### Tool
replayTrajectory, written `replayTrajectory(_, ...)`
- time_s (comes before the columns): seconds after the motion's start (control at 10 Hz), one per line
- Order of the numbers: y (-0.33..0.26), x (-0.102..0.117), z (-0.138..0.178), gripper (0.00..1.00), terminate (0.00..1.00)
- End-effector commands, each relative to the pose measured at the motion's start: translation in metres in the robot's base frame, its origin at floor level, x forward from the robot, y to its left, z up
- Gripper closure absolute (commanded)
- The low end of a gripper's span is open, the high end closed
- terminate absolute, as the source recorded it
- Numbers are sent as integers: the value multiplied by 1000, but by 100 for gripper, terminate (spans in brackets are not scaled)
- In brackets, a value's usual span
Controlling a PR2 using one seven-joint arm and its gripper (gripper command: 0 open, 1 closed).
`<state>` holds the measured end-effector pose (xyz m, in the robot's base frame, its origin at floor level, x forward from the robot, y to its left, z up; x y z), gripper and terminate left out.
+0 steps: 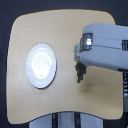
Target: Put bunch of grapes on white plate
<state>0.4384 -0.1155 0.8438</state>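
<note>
While the grey arm [102, 45] fills the right of the frame, its gripper [79, 70] points down at centre-right over the wooden table [65, 95], dark fingers closed around the bunch of grapes [79, 75], which hangs just beneath them; whether it touches the table I cannot tell. 1 white plate [41, 65] lies at centre-left, apart from the grapes.

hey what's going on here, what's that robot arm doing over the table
The robot's arm reaches in from the exterior view's right over a light wooden table. Its gripper points down with something small and dark at its tip, likely the bunch of grapes, though the picture is too blurry to be sure it is gripped. The white plate sits toward the exterior view's left with nothing on it, so the grapes are not there yet.
</note>
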Motion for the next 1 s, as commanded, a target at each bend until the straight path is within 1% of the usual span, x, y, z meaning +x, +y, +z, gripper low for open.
replayTrajectory(0.0, 63, 12, 31, 100, 0)
replayTrajectory(0.3, 121, 20, 12, 100, 0)
replayTrajectory(0.5, 155, 18, -5, 100, 0)
replayTrajectory(0.7, 173, 14, -17, 100, 0)
replayTrajectory(0.9, 191, 14, -41, 100, 0)
